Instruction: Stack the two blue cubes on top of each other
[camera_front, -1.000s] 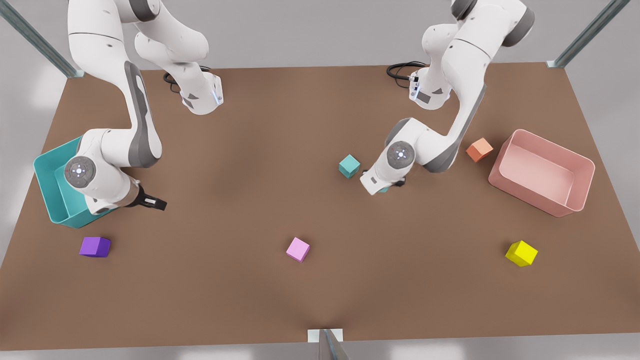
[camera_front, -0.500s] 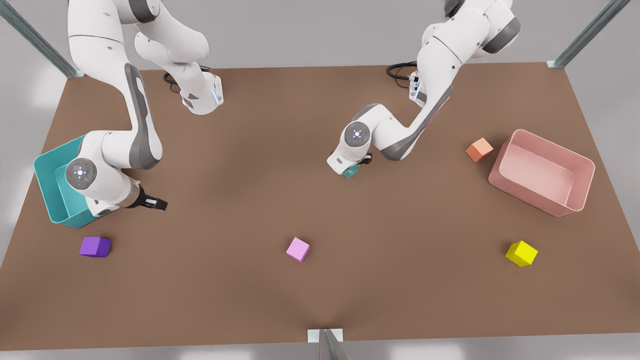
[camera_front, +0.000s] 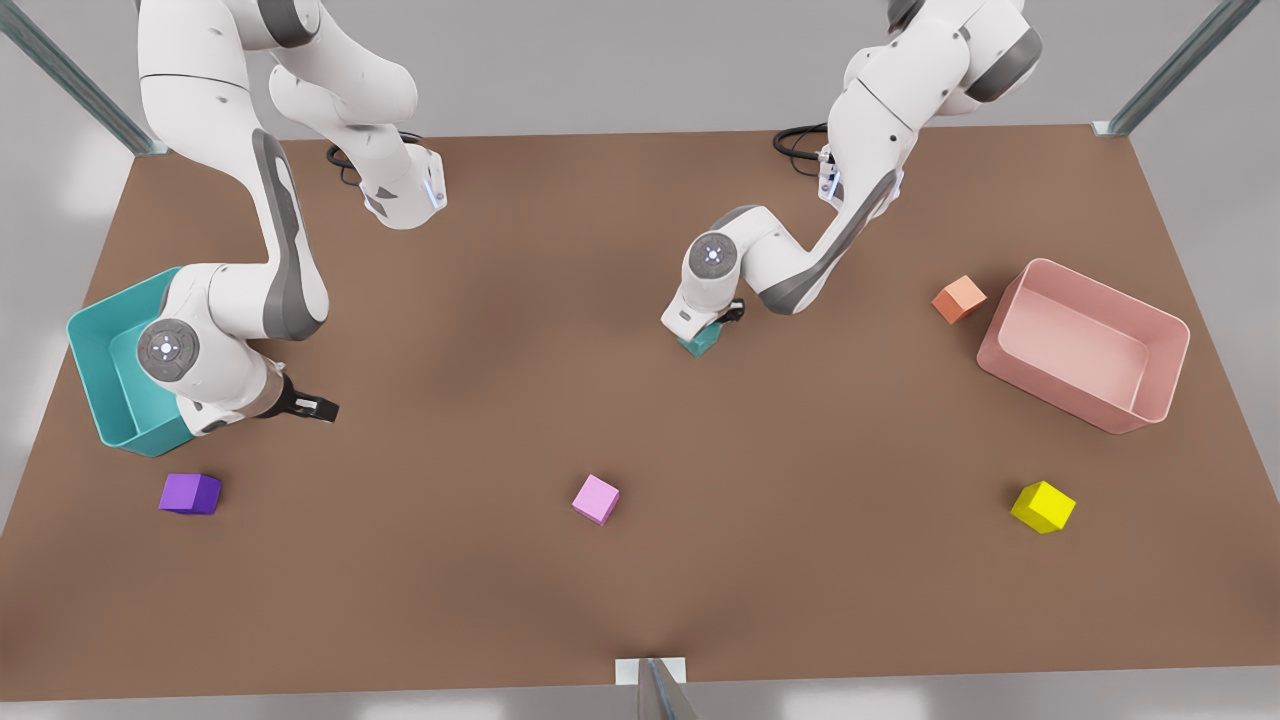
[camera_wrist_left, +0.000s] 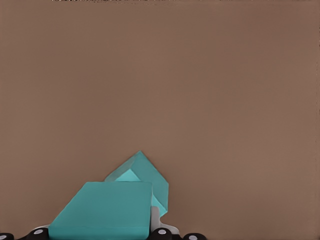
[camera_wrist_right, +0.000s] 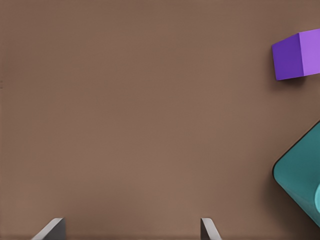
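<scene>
Near the middle of the brown surface, the left end effector grips one teal cube directly above the second teal cube, apparently just touching. Beside the teal bin at one side edge, the right end effector waits, fingers spread, near a purple cube.

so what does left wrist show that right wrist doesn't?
Left wrist view: two blue cubes, the held cube in the left gripper, just above the second cube. Right wrist view: the purple cube, a corner of the teal bin and the right gripper's open fingertips. Both: the brown table.
</scene>
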